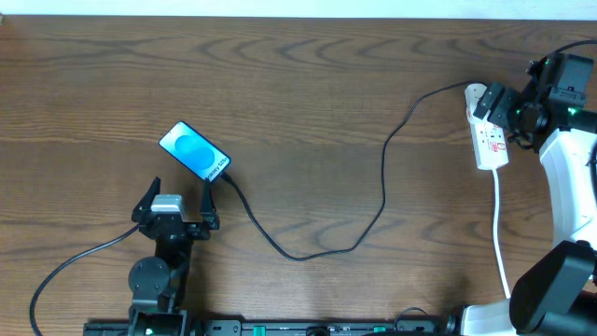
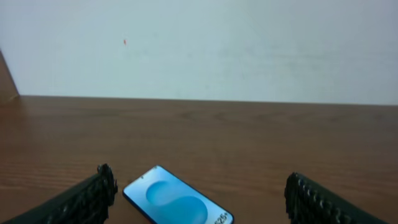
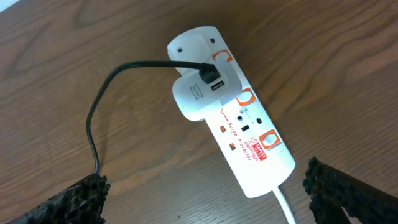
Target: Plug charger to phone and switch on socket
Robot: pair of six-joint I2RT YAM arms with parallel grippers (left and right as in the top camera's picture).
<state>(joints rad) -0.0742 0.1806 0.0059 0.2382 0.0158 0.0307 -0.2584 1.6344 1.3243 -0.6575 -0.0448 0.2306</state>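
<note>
The slim blue-screened smartphone (image 1: 194, 151) lies on the left of the brown wooden counter (image 1: 308, 75), just beyond the left gripper (image 1: 182, 189), whose jaws are spread wide and empty. The thin black charger cable (image 1: 384, 191) runs from the smartphone's near end to the white plastic power strip (image 1: 491, 140) at far right. The right gripper (image 3: 208, 193) is above the strip, equally wide, holding nothing.

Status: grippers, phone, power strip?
Left gripper open near blue-screened black-edged phone. Right gripper open over white power strip. Thin black cable reaches phone; nothing blocking.
</note>
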